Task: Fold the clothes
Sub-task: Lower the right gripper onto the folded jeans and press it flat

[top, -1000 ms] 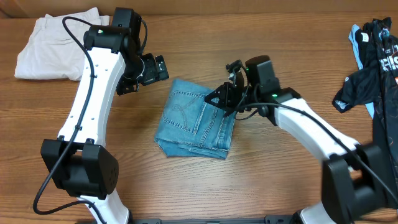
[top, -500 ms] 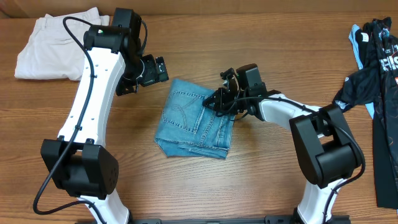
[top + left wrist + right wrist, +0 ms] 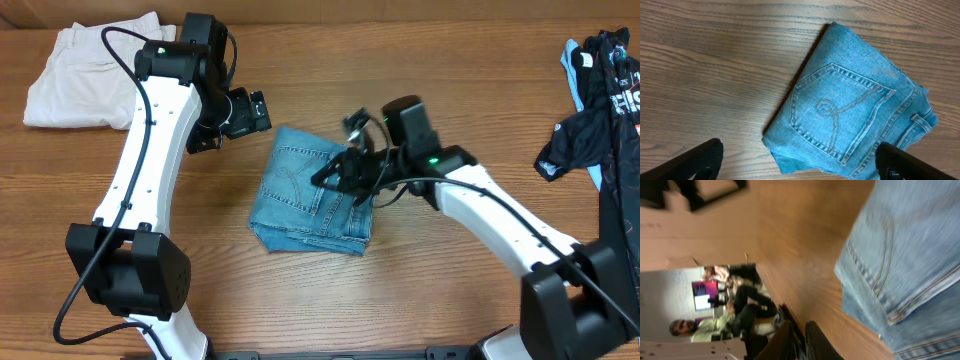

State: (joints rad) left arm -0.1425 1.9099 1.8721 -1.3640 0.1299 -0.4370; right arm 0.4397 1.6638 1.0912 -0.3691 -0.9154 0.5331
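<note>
Overhead: jeans (image 3: 300, 195) lie directly below the nearer right pincer (image 3: 336, 172), opening cannot be told; left pincer (image 3: 257, 110), wide, empty, hangs apart.

The right gripper (image 3: 332, 175) hides the right edge of the jeans (image 3: 300, 195); its own camera is smeared, so the finger gap is unreadable, and the denim runs off frame

Even bright light; blurred right-wrist view
</note>
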